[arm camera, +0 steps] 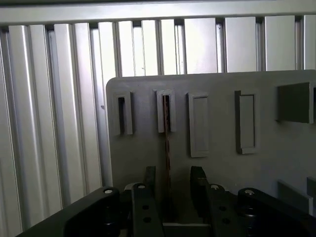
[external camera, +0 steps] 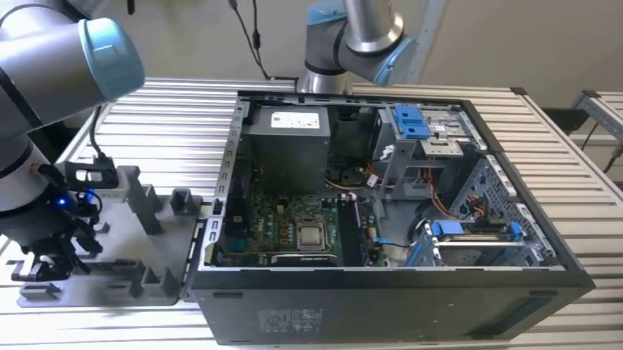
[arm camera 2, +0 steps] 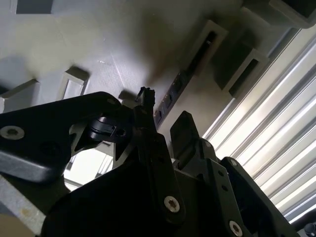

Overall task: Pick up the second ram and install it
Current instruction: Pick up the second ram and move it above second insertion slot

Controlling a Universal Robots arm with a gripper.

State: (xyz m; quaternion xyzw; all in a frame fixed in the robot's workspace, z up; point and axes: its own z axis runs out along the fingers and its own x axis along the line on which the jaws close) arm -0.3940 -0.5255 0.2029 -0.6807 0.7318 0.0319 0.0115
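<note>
My tool (arm camera: 174, 174) hangs over the grey holder (arm camera: 222, 163), low on the exterior view's left. Its jaws are open, one on either side of the second ram (arm camera: 167, 133), gripping nothing. The ram stands on edge in its slot. The computer case (external camera: 389, 306) sits just beside the holder on the table (external camera: 165, 124).

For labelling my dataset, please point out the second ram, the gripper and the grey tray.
second ram (arm camera: 167, 143): first wrist view, on its thin edge.
gripper (arm camera: 173, 175): first wrist view, midway between its fingertips.
grey tray (arm camera: 276, 158): first wrist view, bare flat surface.
</note>
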